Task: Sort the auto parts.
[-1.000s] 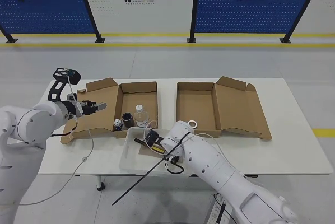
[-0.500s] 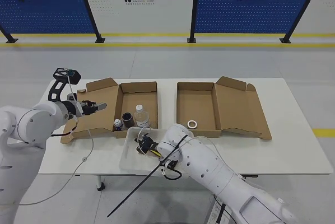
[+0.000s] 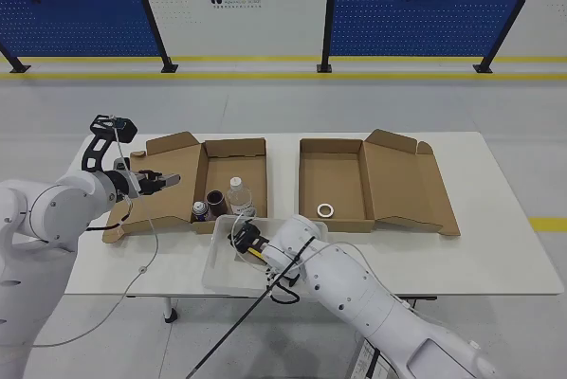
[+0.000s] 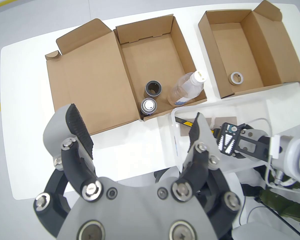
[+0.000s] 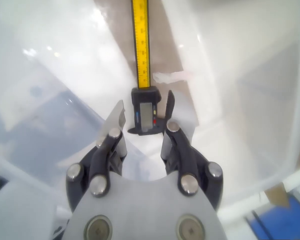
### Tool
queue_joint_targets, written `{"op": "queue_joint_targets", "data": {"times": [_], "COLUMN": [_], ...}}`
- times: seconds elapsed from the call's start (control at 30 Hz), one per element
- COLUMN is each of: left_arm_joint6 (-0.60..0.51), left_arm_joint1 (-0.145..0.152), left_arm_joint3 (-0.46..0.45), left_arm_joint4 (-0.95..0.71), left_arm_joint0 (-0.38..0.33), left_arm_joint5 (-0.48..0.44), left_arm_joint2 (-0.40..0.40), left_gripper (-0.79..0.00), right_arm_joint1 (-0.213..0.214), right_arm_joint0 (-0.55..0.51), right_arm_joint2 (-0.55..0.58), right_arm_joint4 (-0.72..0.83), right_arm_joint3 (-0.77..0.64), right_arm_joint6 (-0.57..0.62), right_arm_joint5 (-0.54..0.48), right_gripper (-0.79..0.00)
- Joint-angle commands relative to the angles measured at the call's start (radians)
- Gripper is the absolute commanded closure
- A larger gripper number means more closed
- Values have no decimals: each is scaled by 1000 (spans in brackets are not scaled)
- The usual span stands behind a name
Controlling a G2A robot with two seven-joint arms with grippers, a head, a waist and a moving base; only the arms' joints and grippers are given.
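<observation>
Top view: the right hand [image 3: 242, 235] has slid further left since a second ago, deeper over the clear plastic bin [image 3: 215, 270]. The left hand [image 3: 167, 179] has not shifted. Right wrist view has the right hand's fingers [image 5: 170, 101] spread, straddling the black display head of the yellow-and-black digital caliper [image 5: 142, 51]. The caliper lies on the bin floor, and one finger seems to touch it, though that is hard to tell. The left hand hangs open over the flap of the left brown cardboard box [image 3: 231, 152]. The bin sits by the near edge of the white counter [image 3: 492, 265], just beside that box, and bare counter lies to its right.
</observation>
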Motion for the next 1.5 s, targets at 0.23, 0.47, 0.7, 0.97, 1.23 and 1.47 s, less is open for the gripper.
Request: {"op": "queue_joint_targets", "data": {"times": [0.23,0.47,0.7,0.97,1.23,1.47], "left_arm_joint6": [0,0,0,0,0,0], "left_arm_joint1": [0,0,0,0,0,0], "left_arm_joint3": [0,0,0,0,0,0], "left_arm_joint4": [0,0,0,0,0,0], "left_arm_joint0": [0,0,0,0,0,0], "left_arm_joint5": [0,0,0,0,0,0], "left_arm_joint2": [0,0,0,0,0,0], "left_gripper": [-785,-785,-785,-785,-785,-785], "right_arm_joint1": [-6,-13,-14,-18,-23,-26], "right_arm_joint0": [1,10,11,7,13,16], "right_arm_joint2": [7,8,12,14,11,11], "right_arm_joint4": [4,25,30,47,59,65], "right_arm_joint3": [41,66,69,100,124,132], "right_arm_joint6": [-24,-32,-28,-47,-55,-62], "right_arm_joint5": [9,-11,-21,-34,-42,-44], "right_gripper": [-329,-336,-342,-326,-305,-105]}}
